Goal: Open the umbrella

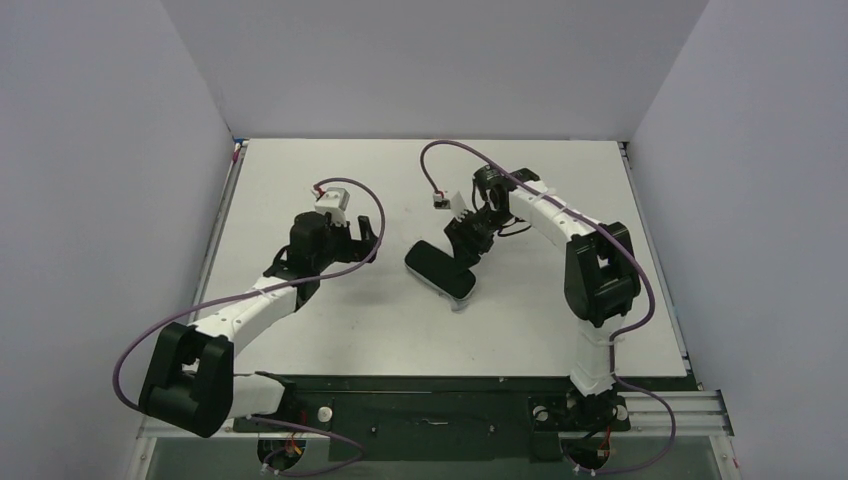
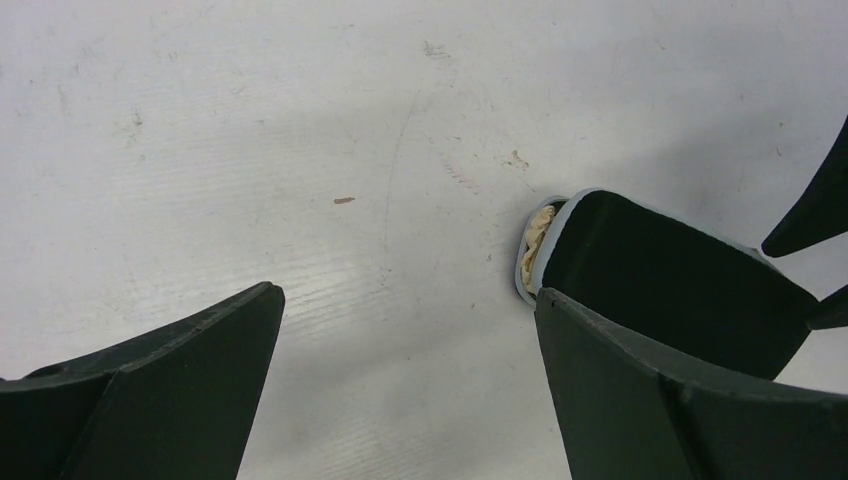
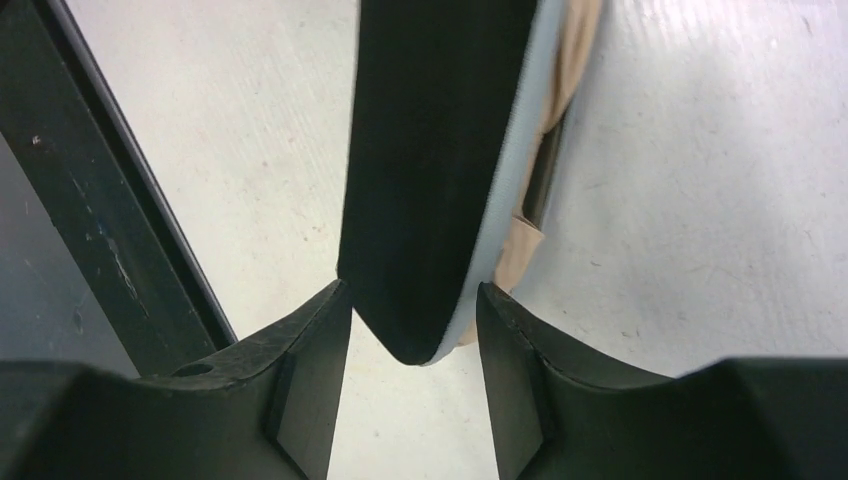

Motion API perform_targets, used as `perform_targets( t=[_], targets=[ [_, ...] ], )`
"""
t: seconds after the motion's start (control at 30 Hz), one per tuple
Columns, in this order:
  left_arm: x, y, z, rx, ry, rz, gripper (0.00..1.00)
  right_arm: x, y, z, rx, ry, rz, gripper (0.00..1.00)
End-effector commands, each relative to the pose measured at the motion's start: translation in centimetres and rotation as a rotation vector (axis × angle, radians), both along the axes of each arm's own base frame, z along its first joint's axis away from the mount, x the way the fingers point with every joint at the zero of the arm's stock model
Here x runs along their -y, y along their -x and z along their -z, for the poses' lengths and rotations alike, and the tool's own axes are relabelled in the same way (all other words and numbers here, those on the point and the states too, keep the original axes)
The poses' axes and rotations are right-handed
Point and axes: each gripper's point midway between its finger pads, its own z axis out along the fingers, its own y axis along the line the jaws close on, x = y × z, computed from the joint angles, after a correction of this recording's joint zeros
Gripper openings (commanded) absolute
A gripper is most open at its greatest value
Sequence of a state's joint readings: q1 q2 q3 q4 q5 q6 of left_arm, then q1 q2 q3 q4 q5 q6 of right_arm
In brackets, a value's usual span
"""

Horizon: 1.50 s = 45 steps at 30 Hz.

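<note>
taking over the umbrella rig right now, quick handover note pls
Left gripper: open wide, holding nothing, hovering over the table beside one end of the umbrella.
Right gripper: closed on the umbrella's other end, fingers against both sides.
Umbrella: lying on the table between the arms, folded, tan fabric bunched inside.
Done: one end gripped.
Left: the whole opening.

The top edge of the right wrist view cuts off the umbrella (image 3: 430, 150). We cannot confirm whether the right tool (image 3: 412, 292) grips it.
</note>
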<state>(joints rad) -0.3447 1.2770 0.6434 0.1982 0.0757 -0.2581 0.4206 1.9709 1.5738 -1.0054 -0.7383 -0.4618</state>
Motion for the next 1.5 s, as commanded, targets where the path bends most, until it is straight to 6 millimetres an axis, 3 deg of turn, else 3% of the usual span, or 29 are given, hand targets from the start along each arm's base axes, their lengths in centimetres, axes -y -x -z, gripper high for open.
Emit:
perform_targets(
  t=[0.0,0.2,0.37,0.43,0.5,0.6,0.67,0.73,0.9,1.13,1.27,1.47],
  targets=[
    [0.9,-1.1,-1.7,-0.004,0.093,-0.027,0.97,-1.4,0.8,-4.1,0.127,-0.08,-0.141,0.45],
    [1.6,-1.3,-0.6,-0.069,0.147,-0.035,0.97,-2.8,3.5,-4.4,0.124,-0.112,-0.288,0.44],
    [2.0,-1.1,0.4,-0.129,0.2,-0.048,0.97,-3.8,3.2,-5.8,0.067,-0.209,-0.229,0.41],
    [2.3,-0.7,1.0,-0.156,0.211,-0.038,0.97,-3.5,1.9,-6.2,0.053,-0.222,-0.14,0.37],
    [2.5,-0.2,1.9,-0.195,0.218,-0.033,0.97,-3.4,-1.8,-6.3,0.133,-0.227,0.001,0.32],
    [2.8,0.6,3.5,-0.251,0.234,-0.026,1.0,-1.1,-7.0,-5.3,0.16,-0.144,0.349,0.2],
    [3.1,1.0,4.2,-0.272,0.248,-0.019,0.96,-0.2,-8.7,-4.3,0.131,-0.119,0.461,0.15],
    [3.3,1.3,4.6,-0.285,0.25,-0.01,0.94,-0.1,-9.1,-3.0,0.062,-0.101,0.51,0.11],
    [4.6,1.9,5.5,-0.317,0.233,0.03,0.92,-1.5,-7.1,-0.7,-0.025,-0.081,0.437,0.09],
    [6.2,2.3,6.4,-0.341,0.238,0.053,0.92,-2.3,-4.3,1.2,-0.072,-0.039,0.332,0.14],
    [6.4,2.2,6.5,-0.347,0.238,0.051,0.92,-2.9,-3.4,0.1,-0.072,-0.066,0.281,0.25],
    [6.5,2.6,7.2,-0.364,0.24,0.041,0.92,-4.1,-1.3,-1.3,-0.047,-0.082,0.176,0.53]
  ],
)
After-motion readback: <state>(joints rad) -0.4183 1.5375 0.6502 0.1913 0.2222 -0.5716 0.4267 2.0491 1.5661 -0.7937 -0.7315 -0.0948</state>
